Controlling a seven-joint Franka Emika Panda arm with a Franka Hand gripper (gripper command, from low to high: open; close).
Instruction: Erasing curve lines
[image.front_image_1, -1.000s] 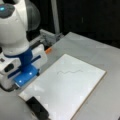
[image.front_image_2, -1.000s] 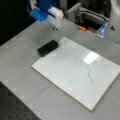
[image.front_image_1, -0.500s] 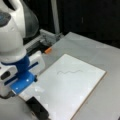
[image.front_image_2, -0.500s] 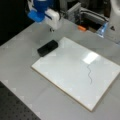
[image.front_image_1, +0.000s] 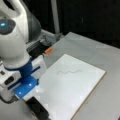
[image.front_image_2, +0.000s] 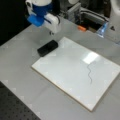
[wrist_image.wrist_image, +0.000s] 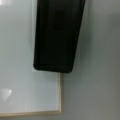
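End effector (image.front_image_2: 51, 32) hangs above the counter (image.front_image_2: 20, 50), over the whiteboard's corner toward a front view's top left, directly over the black block eraser (image.front_image_2: 47, 48). Not touching it as far as the front view shows. The fingers are spread; blue-and-white wrist housing hides most of them in both front views, and they do not appear in the wrist view.

Eraser lies across the whiteboard (image.front_image_2: 70, 72) corner, partly on the board and partly on the bare counter. In the wrist view the eraser (wrist_image.wrist_image: 57, 37) fills the upper middle, overlapping the board's wood-coloured edge (wrist_image.wrist_image: 59, 92).

Curve lines (image.front_image_2: 89, 73): one thin dark wavy squiggle, intact, on the half of the board farther from the eraser, toward a front view's right. In a front view it shows near the board's middle (image.front_image_1: 68, 72). Well apart from eraser and end effector.

Small orange object (image.front_image_2: 81, 28) on the counter beyond the board's far edge.
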